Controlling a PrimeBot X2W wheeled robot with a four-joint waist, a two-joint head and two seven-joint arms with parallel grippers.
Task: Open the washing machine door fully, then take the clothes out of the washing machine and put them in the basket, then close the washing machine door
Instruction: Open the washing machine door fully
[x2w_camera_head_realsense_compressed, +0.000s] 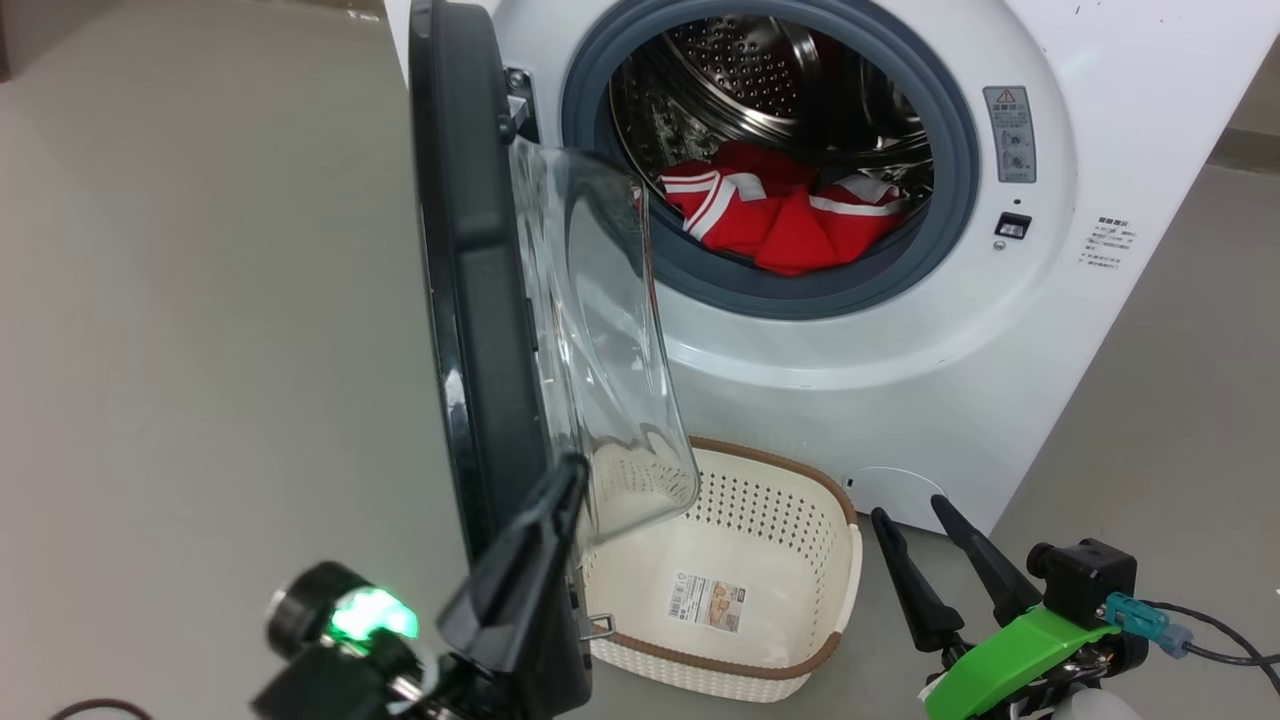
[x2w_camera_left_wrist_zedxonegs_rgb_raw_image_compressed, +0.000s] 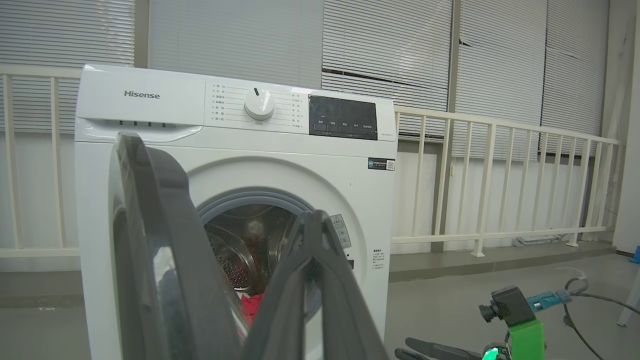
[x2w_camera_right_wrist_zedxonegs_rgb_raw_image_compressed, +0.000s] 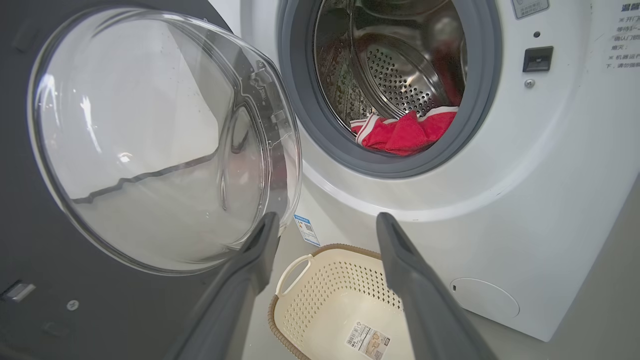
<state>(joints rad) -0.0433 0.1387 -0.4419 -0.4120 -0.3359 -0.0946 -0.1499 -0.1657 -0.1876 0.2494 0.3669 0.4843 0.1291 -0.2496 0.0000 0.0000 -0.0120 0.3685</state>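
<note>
The white washing machine stands in front of me with its door swung out toward me, edge-on, the glass bowl facing right. Red clothes with white stripes lie at the bottom of the steel drum. Below the opening, the cream basket sits on the floor with only its label inside. My left gripper is shut, its fingers moving free near the door's free edge. Low on the right, my right gripper is open beside the basket, and its wrist view looks over the basket toward the clothes.
Grey floor lies to the left of the door and right of the machine. A white railing and window blinds stand behind the washer. A cable trails from my right wrist. The door's glass bowl overhangs the basket's left part.
</note>
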